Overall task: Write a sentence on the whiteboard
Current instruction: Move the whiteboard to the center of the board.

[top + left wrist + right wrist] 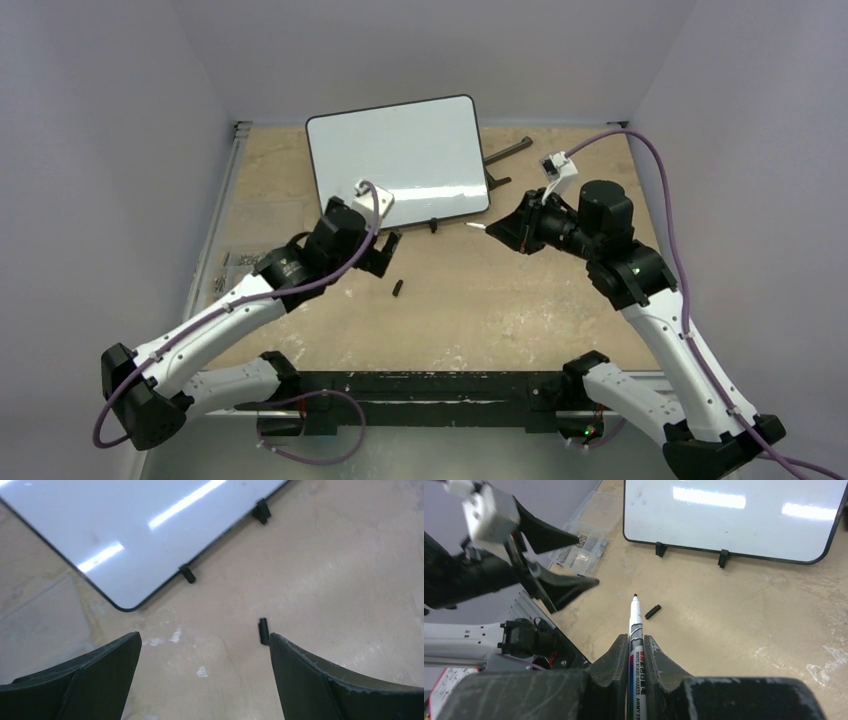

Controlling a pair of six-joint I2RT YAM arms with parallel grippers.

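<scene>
One marker clamped in right jaws, left jaws spread wide and empty, whiteboard just beyond

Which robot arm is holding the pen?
The right arm's fingers are shut on the marker, its tip bare. The left arm's fingers are spread apart and empty.

"WHITE BOARD MARKER" printed lengthwise on the marker barrel
</scene>
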